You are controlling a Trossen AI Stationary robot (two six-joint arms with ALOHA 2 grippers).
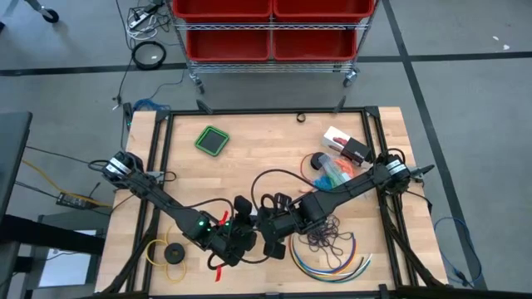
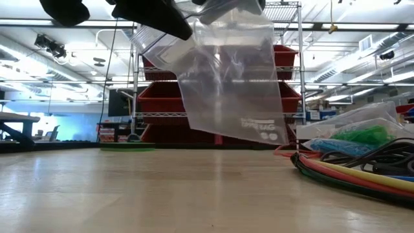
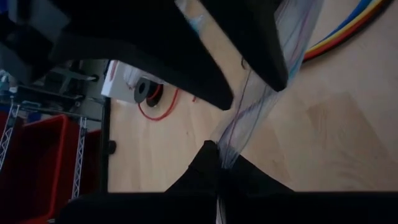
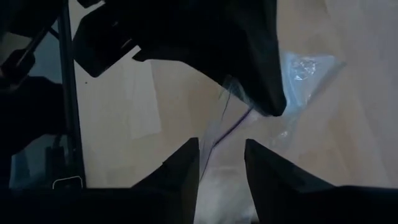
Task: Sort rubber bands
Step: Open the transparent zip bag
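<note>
1. Left hand (image 1: 249,231): closed on the top edge of a clear zip bag (image 2: 226,77), near the front centre of the tabletop (image 1: 249,149).
2. Right hand (image 4: 222,163): fingers parted, gap visible between the tips, positioned at the bag's edge just beside the left hand; grip on the bag cannot be confirmed.
3. Clear zip bag: suspended above the tabletop, hanging down, lower edge clear of the wood in the low view.
4. Rubber bands (image 1: 334,173): bagged blue, green and orange bunches lying right of centre, beside the right arm; dark loops (image 1: 326,237) loose on the wood near the front.
5. Multicoloured cables (image 1: 332,262): curved along the front right edge.
</note>
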